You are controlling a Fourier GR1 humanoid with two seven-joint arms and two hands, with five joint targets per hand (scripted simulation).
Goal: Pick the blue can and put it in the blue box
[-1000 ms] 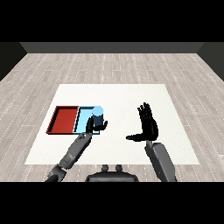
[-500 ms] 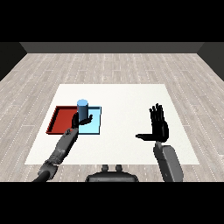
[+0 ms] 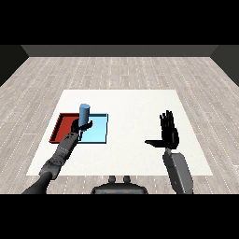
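Observation:
The blue can (image 3: 85,113) is held slightly tilted in my left hand over the left end of the light blue tray (image 3: 99,132), close to the edge it shares with the red tray (image 3: 58,131). My left hand (image 3: 76,127) is at the can's foot on its near-left side, one finger reaching across in front of the base. It hides the can's bottom edge. My right hand (image 3: 169,133) is raised over the table's right half, far from both trays. It is open, with straight fingers pointing up and the thumb out to the left.
The two trays lie side by side on the left of the white table (image 3: 133,105), red to the left of blue. My left forearm (image 3: 58,156) crosses the red tray's near right corner. Wooden floor surrounds the table.
The left hand carried the can left over the blue tray, then moved further left and away from me with the can. The right hand drifted right and towards me.

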